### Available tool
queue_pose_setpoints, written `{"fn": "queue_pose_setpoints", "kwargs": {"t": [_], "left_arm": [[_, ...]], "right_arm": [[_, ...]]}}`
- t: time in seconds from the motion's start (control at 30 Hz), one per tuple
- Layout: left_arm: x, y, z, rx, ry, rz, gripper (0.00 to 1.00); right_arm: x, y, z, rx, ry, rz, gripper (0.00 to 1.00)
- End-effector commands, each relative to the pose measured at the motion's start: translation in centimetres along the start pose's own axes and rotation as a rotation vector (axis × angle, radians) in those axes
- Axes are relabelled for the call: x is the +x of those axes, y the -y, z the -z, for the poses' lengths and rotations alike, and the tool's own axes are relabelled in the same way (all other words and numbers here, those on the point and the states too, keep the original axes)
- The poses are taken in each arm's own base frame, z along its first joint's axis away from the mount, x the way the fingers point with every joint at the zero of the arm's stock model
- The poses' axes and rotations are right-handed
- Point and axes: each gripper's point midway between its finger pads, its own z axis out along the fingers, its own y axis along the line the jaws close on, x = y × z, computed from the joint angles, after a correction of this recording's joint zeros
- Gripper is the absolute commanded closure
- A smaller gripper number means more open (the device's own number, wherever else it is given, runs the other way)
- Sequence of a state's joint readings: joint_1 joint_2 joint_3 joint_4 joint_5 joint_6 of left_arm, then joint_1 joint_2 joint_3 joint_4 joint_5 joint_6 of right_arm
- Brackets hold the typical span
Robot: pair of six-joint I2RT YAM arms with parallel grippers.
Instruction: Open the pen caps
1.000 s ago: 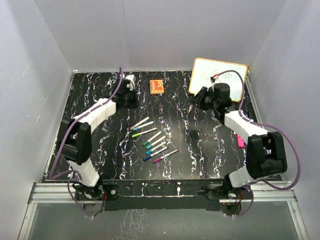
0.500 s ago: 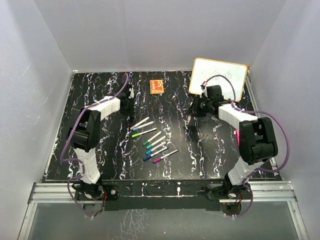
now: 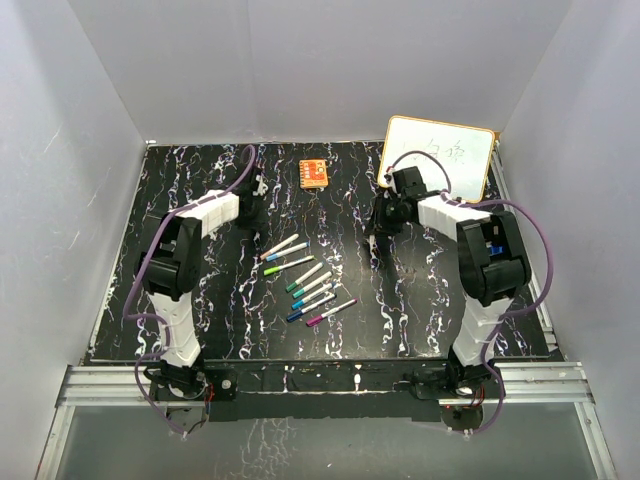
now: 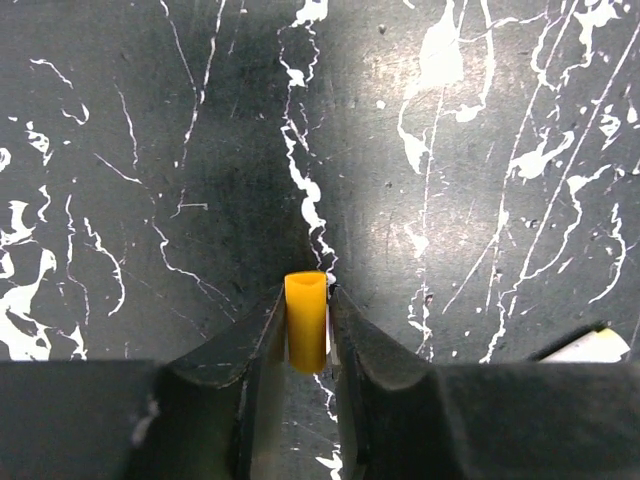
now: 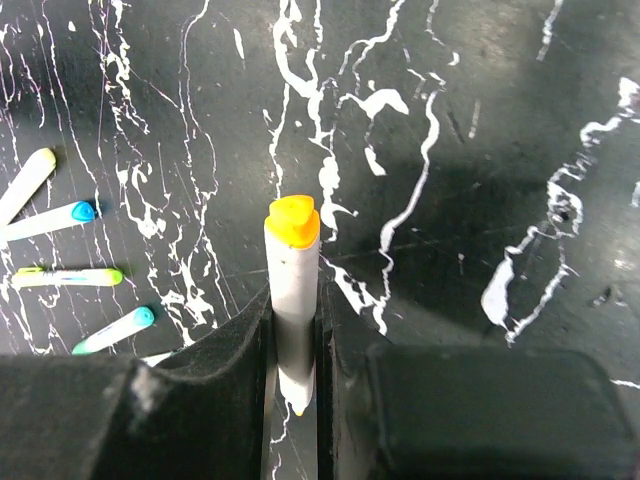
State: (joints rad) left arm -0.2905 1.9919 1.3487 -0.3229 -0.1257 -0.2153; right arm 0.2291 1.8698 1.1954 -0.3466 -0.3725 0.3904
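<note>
Left gripper [image 4: 307, 297] at ten o'clock pinches a yellow cap [image 4: 306, 335], right gripper [image 5: 295, 310] at two o'clock clamps its pen [image 5: 293, 270], the two already apart.

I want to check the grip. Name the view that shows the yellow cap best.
Left wrist: the yellow cap sits centred and large, pinched in the left gripper. In the top view it is too small to make out. The right wrist view lacks it, showing only the right gripper holding a pen.
</note>
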Motion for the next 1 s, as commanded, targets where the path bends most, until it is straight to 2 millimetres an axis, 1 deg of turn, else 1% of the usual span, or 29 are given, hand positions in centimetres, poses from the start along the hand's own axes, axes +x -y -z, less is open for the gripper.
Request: {"fn": "queue_pose_setpoints", "kwargs": {"t": [0.0,0.1,0.23,0.33,0.43,0.57,0.67,0.73,0.8,0.83,0.97], "left_arm": [[0.5,-1.6,0.1,-0.054,-0.030,-0.015,0.74],[0.4,-1.6,0.3,-0.047,-0.026,-0.011,0.67],[0.1,-1.6,0.7,-0.043,-0.017,-0.006,0.63],[-0.5,-1.9,1.7,-0.053,0.012,0.008,0.60],[-1.9,-2.1,4.0,-0.056,0.081,0.034,0.55],[-4.4,-1.9,8.5,-0.011,0.232,0.074,0.51],[-5.3,-1.4,11.7,0.051,0.330,0.095,0.48],[-5.6,-1.1,13.7,0.085,0.380,0.102,0.47],[-5.4,-0.9,15.1,0.114,0.410,0.105,0.45],[-5.4,-0.9,15.5,0.120,0.417,0.105,0.44],[-4.6,-0.4,15.8,0.157,0.407,0.089,0.43]], "right_arm": [[-1.5,-1.4,-0.5,0.005,0.018,0.048,1.00],[-1.5,-1.5,-1.1,0.006,0.010,0.038,1.00],[-1.5,-1.7,-1.6,0.007,0.004,0.033,0.99],[-1.3,-1.7,-2.0,0.016,-0.005,0.031,0.97],[-1.2,-1.6,-2.3,0.026,-0.011,0.021,0.91],[-1.0,-1.2,-2.7,0.044,-0.014,0.006,0.84],[-1.1,-1.1,-2.8,0.053,-0.009,-0.009,0.76],[-1.0,-1.2,-2.8,0.056,-0.005,-0.017,0.70],[-1.1,-1.3,-2.7,0.051,0.001,-0.019,0.66],[-1.1,-1.3,-2.6,0.053,0.002,-0.024,0.65],[-1.1,-1.6,-2.5,0.045,0.015,-0.039,0.64]]}}
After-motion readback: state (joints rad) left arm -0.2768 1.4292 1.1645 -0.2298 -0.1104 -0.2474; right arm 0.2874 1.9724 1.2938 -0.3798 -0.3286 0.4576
